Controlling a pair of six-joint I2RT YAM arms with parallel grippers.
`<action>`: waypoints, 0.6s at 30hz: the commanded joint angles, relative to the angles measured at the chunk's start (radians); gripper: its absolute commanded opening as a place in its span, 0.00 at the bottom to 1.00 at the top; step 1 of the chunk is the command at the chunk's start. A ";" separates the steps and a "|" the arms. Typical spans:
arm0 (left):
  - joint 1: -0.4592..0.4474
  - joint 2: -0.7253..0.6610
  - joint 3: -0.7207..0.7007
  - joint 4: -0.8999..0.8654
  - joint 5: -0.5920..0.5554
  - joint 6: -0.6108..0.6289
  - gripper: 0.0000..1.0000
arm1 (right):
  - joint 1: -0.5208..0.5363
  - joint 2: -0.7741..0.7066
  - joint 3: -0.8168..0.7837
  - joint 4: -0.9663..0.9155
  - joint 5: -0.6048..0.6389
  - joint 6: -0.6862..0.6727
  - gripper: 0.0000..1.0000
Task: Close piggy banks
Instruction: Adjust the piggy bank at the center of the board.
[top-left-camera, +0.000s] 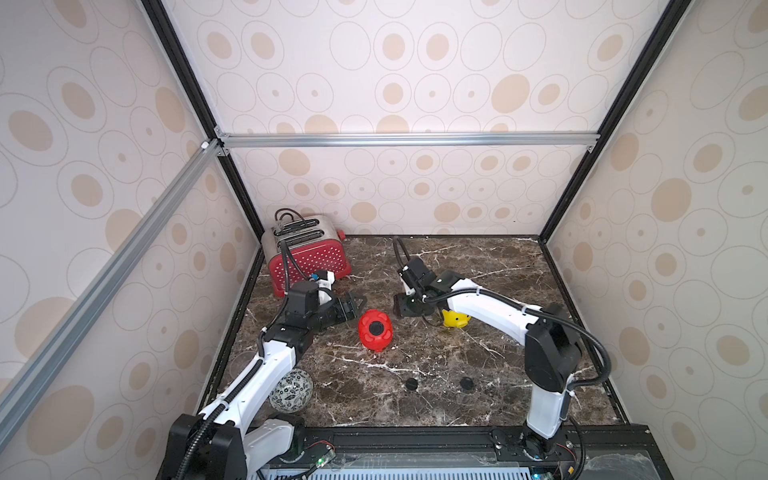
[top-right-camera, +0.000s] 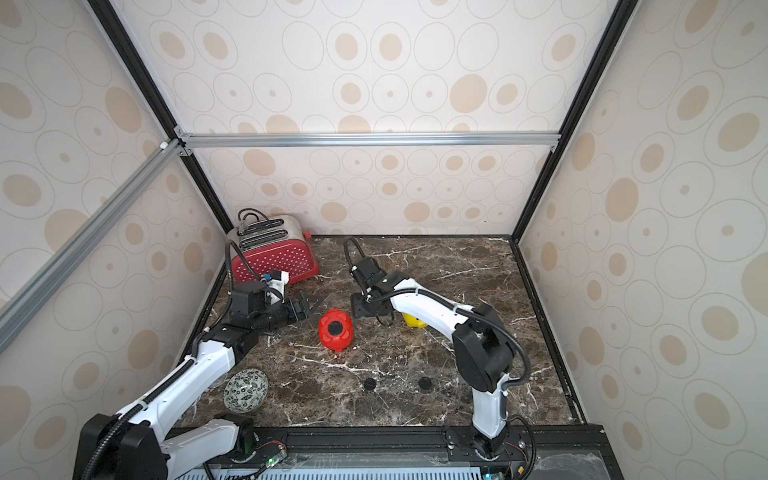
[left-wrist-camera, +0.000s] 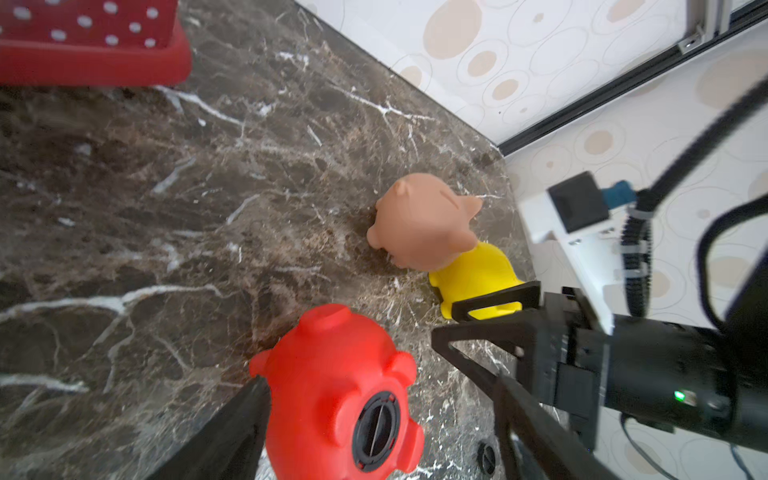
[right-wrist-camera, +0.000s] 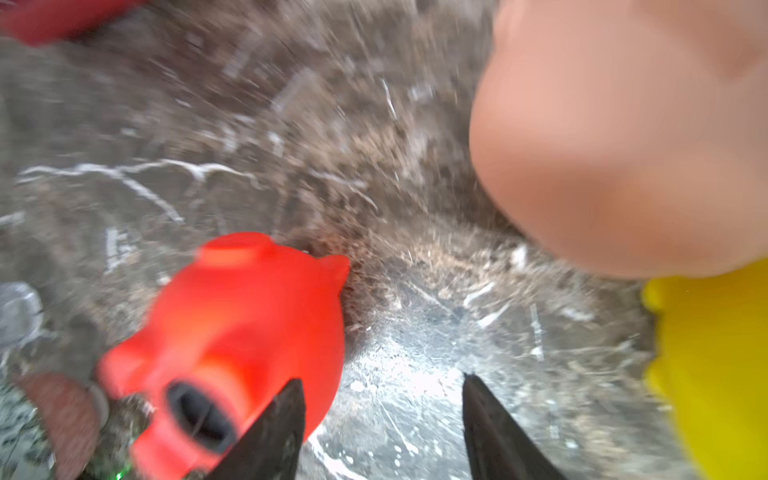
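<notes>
Two pigs show in both top views on the table (top-left-camera: 498, 266). The red pig (top-left-camera: 375, 330) lies belly-up near the middle, with a black plug (top-left-camera: 376, 328) seated in its belly hole. The yellow pig (top-left-camera: 456, 319) sits to its right, partly hidden under the right arm. We see the left tool (top-left-camera: 358, 308) just beside the red pig, jaws wide and empty. The right tool (top-left-camera: 401, 309) hangs between the two pigs, and we cannot make out its jaws from here. Loose plugs (top-left-camera: 411, 383) lie apart nearer the robot's side. A toaster (top-left-camera: 307, 257) stands in the far left corner, and a ball (top-left-camera: 291, 390) rests by the left arm.

From the left wrist, we find the red pig (left-wrist-camera: 336, 395) between the left tool's fingers (left-wrist-camera: 232, 436), which stand wider than the pig. The slotted plug fills its hole. Beyond it the peach pig (left-wrist-camera: 424, 224) shows its back and ears, overlapping the yellow pig (left-wrist-camera: 478, 274); we cannot tell whether they touch. The right tool (left-wrist-camera: 444, 321) reaches in front of the yellow pig, jaws apart, holding nothing.

From the right wrist, all is blurred. We see the right tool's fingers (right-wrist-camera: 270, 436) parted, with bare table between them. One finger is close to the red pig (right-wrist-camera: 232, 332), while the peach pig (right-wrist-camera: 623, 137) and yellow pig (right-wrist-camera: 715, 365) loom near.
</notes>
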 joint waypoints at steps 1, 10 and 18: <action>-0.010 0.053 0.092 -0.021 0.024 0.023 0.84 | -0.078 -0.065 0.038 -0.050 0.023 -0.091 0.69; -0.124 0.287 0.338 -0.093 -0.011 0.032 0.83 | -0.294 0.133 0.333 -0.169 -0.179 -0.182 0.86; -0.202 0.492 0.519 -0.102 -0.028 -0.006 0.83 | -0.369 0.385 0.616 -0.277 -0.313 -0.164 0.87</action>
